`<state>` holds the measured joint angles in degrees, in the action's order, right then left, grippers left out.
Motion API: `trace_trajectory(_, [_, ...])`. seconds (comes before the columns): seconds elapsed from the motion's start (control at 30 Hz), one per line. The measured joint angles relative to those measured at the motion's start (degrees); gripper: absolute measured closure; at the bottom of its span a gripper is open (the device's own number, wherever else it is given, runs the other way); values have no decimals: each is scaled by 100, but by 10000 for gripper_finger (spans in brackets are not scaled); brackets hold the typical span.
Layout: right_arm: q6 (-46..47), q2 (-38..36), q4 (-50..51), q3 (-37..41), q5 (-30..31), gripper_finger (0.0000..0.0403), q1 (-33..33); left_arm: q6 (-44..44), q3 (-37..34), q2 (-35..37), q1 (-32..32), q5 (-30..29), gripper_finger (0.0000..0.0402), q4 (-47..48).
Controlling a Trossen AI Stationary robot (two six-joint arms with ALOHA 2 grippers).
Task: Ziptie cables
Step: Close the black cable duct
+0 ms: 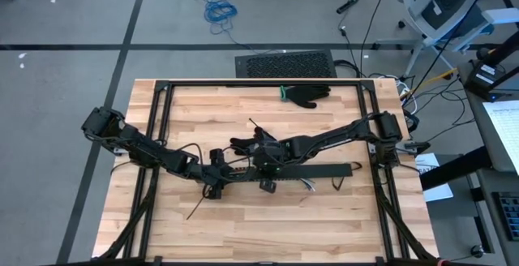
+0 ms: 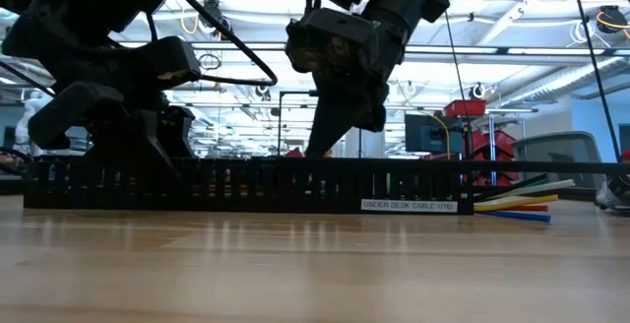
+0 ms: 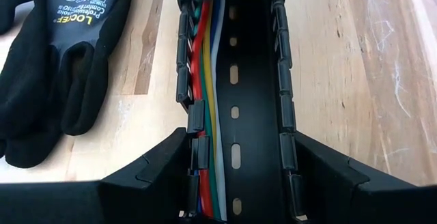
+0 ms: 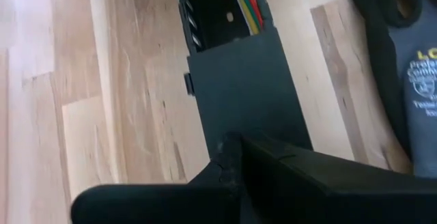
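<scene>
Left gripper (image 3: 235,183) astride the black slotted channel (image 3: 249,80), fingers (image 3: 147,176) spread along both outer walls, clasping the channel. Right gripper (image 1: 263,148) closed, empty, lowered onto the channel just beside the left one. Cables (image 3: 207,94), red, yellow, green, blue and white, laid lengthwise inside the channel against one wall; coloured ends (image 2: 517,201) protruding from the channel's end. Black glove (image 3: 58,53) flat on the wooden table (image 3: 355,67) beside the channel. Second glove (image 1: 306,94) well apart, near the table's far edge.
</scene>
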<state>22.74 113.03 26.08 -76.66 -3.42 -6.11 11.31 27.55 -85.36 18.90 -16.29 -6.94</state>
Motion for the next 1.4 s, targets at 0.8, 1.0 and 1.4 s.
trace_trajectory(0.8, [-94,-20,698,-6,-114,403,7,42,0,0,111,65,175,227])
trace_trajectory(1.0, [-74,-17,485,10,-146,403,2,42,-15,2,116,97,175,275])
trace_trajectory(1.4, [-76,13,-243,35,-282,403,2,26,-26,-2,105,-37,175,66])
